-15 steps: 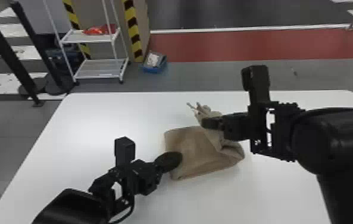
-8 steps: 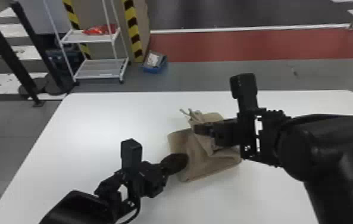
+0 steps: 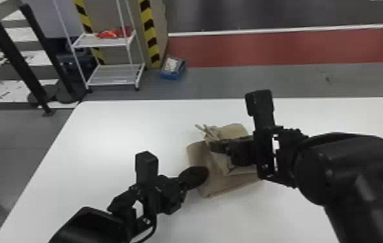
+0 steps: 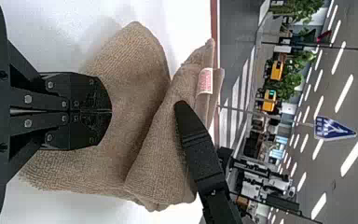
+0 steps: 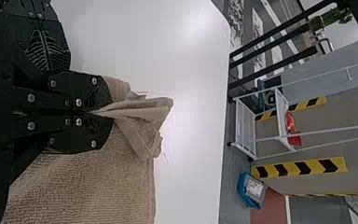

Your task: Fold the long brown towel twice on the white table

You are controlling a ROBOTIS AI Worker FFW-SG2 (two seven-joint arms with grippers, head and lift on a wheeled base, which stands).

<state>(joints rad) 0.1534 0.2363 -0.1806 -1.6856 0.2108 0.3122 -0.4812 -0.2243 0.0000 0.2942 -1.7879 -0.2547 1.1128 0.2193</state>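
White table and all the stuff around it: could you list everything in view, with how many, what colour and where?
Towel: one, brown, folded over on the table
Table: one, white, under the towel
Rack: one, white, beyond the table, left
Red item: one, on the rack's upper shelf
Bin: one, blue, on the floor near the rack
Striped bands: at least two, yellow and black, by the rack
Floor strip: one, red, beyond the table
Hanging sign: one, blue, overhead
Left gripper: one, black, shut, at the towel's left edge
Right gripper: one, black, pinching the towel
Arms: two, black, over the table
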